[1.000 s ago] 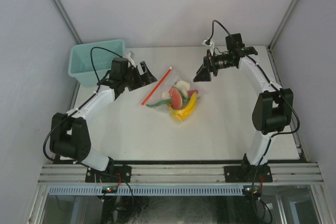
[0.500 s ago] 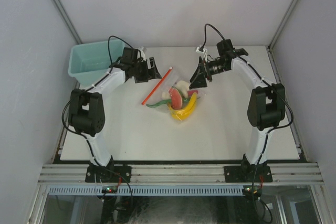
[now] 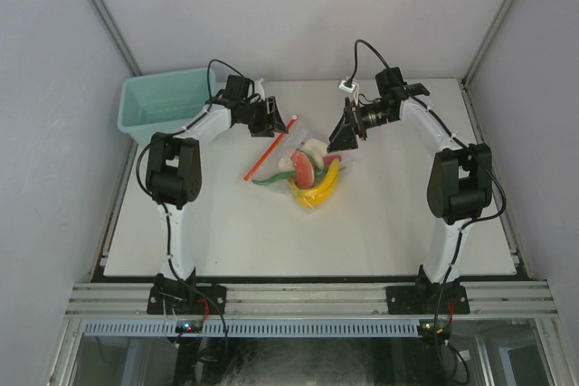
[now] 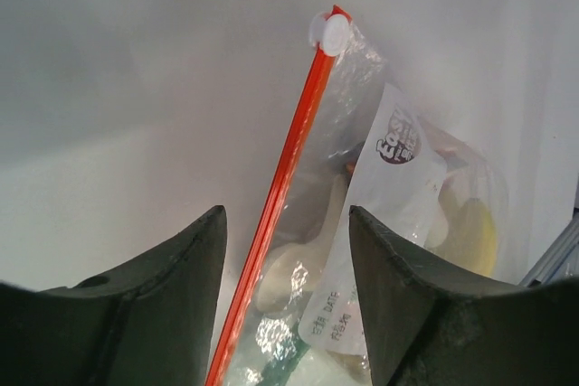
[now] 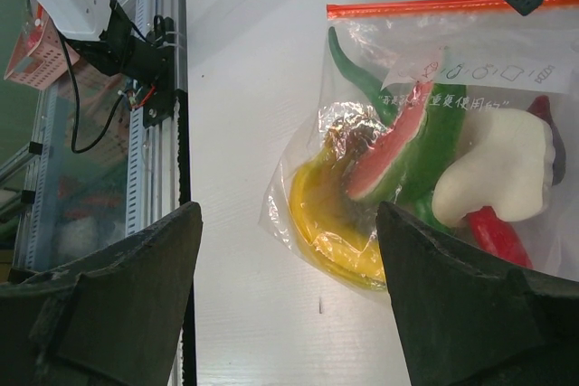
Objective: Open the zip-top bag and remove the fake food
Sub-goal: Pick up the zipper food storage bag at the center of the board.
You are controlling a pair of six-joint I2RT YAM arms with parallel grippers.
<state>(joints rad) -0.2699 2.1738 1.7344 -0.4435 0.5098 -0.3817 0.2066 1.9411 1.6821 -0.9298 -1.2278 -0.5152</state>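
- The zip-top bag (image 3: 303, 164) lies flat mid-surface (image 3: 226, 232) between the two arms, with the fake food (image 5: 398, 155) bunched inside.
- Left gripper (image 4: 287, 214): fingers (image 4: 154, 314) apart, the red zip strip (image 4: 294, 142) lined up between them, nothing pinched yet.
- Right gripper (image 5: 289, 214): fingers (image 5: 118, 305) wide apart over the food end, empty.
- Thin crinkly film, so I'd call it light, floppy and slippery; likely to skate unless pinned.
- The best hold looks like the stiffer strip or its white slider (image 4: 333, 32).
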